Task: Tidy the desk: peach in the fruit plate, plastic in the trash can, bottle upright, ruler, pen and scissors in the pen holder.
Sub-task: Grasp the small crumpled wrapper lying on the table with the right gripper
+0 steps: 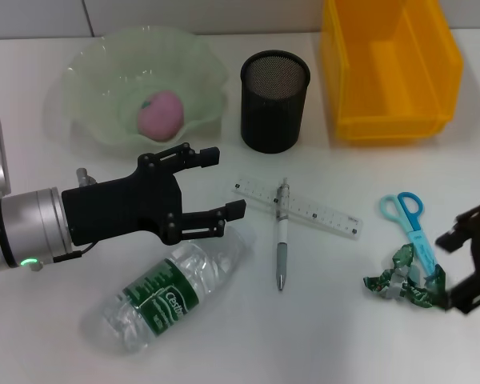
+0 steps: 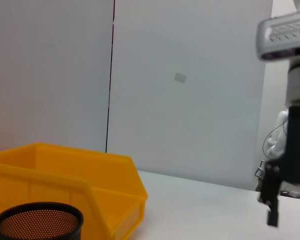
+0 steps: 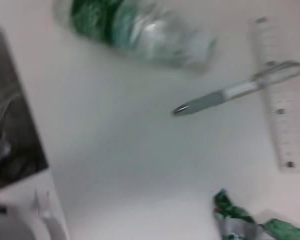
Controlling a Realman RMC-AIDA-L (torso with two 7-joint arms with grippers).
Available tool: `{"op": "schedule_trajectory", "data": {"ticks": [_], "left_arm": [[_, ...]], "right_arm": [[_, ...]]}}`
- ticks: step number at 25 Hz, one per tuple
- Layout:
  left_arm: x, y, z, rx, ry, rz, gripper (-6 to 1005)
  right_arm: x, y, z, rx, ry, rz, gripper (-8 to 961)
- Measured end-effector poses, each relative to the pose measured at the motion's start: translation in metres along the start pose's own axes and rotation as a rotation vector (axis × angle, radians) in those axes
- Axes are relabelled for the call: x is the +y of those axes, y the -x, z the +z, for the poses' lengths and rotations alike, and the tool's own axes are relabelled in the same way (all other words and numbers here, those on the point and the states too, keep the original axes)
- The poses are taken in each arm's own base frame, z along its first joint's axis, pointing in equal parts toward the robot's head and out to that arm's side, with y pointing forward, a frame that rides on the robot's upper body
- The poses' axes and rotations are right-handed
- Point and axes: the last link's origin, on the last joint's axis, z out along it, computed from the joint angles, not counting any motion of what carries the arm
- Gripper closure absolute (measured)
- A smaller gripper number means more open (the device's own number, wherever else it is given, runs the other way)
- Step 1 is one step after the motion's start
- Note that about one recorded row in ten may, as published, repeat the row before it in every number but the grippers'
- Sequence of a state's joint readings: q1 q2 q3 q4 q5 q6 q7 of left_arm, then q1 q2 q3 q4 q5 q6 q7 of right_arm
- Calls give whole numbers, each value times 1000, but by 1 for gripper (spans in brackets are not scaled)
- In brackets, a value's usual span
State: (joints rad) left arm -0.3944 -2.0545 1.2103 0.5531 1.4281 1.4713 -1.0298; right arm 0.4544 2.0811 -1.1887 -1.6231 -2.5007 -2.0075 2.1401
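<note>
The pink peach (image 1: 161, 113) lies in the pale green fruit plate (image 1: 88, 84). My left gripper (image 1: 222, 184) hovers open above the neck end of the clear bottle (image 1: 170, 291), which lies on its side with a green label. A clear ruler (image 1: 298, 206) and a grey pen (image 1: 282, 233) lie crossed at mid-table. Blue scissors (image 1: 410, 222) lie to the right, touching the crumpled green plastic (image 1: 404, 281). My right gripper (image 1: 468, 268) sits open at the right edge beside the plastic. The black mesh pen holder (image 1: 274, 101) stands at the back. In the right wrist view I see the bottle (image 3: 140, 30), pen (image 3: 230, 93), ruler (image 3: 282, 95) and plastic (image 3: 250, 222).
The yellow bin (image 1: 388, 68), serving as trash can, stands at the back right, beside the pen holder. The left wrist view shows the bin (image 2: 65, 185), the holder's rim (image 2: 37, 220) and my right arm (image 2: 290, 125).
</note>
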Motion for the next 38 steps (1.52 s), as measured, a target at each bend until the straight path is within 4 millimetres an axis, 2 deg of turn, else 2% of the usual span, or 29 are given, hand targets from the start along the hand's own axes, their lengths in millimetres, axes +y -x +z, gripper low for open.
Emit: {"op": "schedule_trajectory", "data": {"ticks": [4,7,11,21,32,38], "left_arm": [[0,0,-1,-1,-2,3,139],[-1,0,-1,-1,-2,3,139],[0,0,0,-3,0,4,139],[0,0,1,-3,3,7,139],[0,0,1,0,0,14,139],[0,0,1,0,-1,15,139]], "right_arm": [[4,5,18,72,-8,-137,122],[2,7,29,119,-40,-177,122],[0,12,45,131,-40,-204,121],[-9,16,62,95,-58,-187,122],[-16,19,77,81,-62,-161,282],[-18,18,80,82,-56,-142,413]]}}
